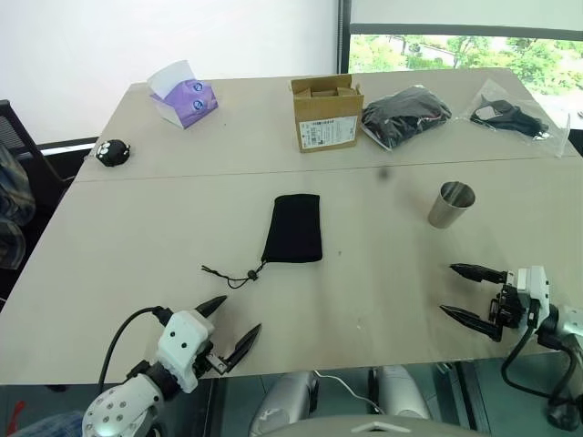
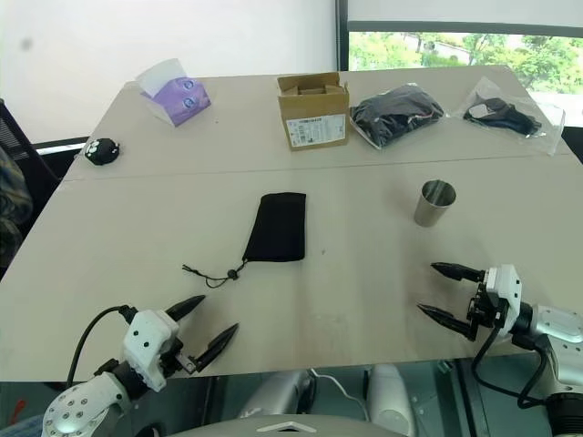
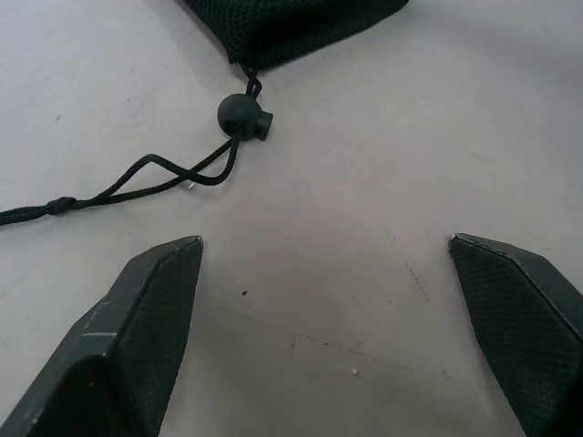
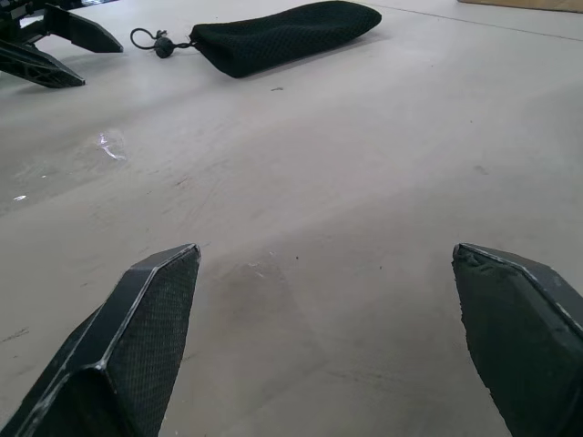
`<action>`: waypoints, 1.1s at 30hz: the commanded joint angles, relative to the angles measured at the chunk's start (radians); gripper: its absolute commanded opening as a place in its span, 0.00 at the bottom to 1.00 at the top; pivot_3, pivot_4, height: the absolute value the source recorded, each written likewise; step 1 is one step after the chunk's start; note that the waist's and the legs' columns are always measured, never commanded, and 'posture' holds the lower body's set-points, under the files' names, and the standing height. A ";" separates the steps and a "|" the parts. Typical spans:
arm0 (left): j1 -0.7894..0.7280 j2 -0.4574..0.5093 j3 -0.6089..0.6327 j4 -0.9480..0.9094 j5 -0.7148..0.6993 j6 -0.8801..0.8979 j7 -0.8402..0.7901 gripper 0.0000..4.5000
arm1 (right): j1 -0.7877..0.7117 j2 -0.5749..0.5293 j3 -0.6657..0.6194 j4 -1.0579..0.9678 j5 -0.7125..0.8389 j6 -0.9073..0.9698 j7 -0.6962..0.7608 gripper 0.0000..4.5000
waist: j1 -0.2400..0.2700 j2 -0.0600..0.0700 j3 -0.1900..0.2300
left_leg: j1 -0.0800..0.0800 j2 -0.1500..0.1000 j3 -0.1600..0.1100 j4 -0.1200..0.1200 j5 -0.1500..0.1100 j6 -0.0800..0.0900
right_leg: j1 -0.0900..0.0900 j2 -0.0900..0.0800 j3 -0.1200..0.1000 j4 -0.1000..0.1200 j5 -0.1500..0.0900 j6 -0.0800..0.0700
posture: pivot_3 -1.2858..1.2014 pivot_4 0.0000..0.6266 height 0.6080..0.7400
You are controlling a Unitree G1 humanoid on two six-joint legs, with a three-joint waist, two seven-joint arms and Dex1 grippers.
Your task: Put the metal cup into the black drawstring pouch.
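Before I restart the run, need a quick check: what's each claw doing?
Left claw: open, holding nothing.
Right claw: open, holding nothing.

The two head cameras look forward and down over the whole pale beige table [image 1: 137, 246], each taking in nearly the same scene. Each wrist camera sits low and close over the tabletop; both catch the soft black fabric drawstring pouch [image 4: 282, 35] (upper part of each frame).
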 commanded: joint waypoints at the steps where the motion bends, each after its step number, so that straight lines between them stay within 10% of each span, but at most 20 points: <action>1: -0.004 -0.007 0.001 0.000 -0.012 -0.025 0.003 0.99 | 0.007 -0.013 -0.022 -0.015 0.006 -0.023 0.011 1.00 | 0.000 0.000 0.000 | 0.000 0.000 0.000 0.000 0.000 0.000 | 0.000 0.000 0.000 0.000 0.000 0.000 | 0.52 0.24 1.00; 27: -0.135 0.067 0.003 -0.081 -0.205 0.139 -0.105 0.99 | 0.065 0.029 0.014 -0.176 0.106 -0.030 0.118 1.00 | 0.000 0.000 0.000 | 0.000 0.000 0.000 0.000 0.000 0.000 | 0.000 0.000 -0.001 0.000 0.000 0.000 | 0.52 0.24 1.00; 33: -0.304 0.079 -0.052 -0.055 -0.075 0.150 -0.030 0.99 | 0.071 0.048 0.031 -0.237 0.119 -0.002 0.097 1.00 | 0.001 0.000 0.000 | 0.000 0.000 -0.001 0.001 0.000 0.000 | 0.000 0.001 -0.001 0.001 0.000 0.000 | 0.52 0.24 1.00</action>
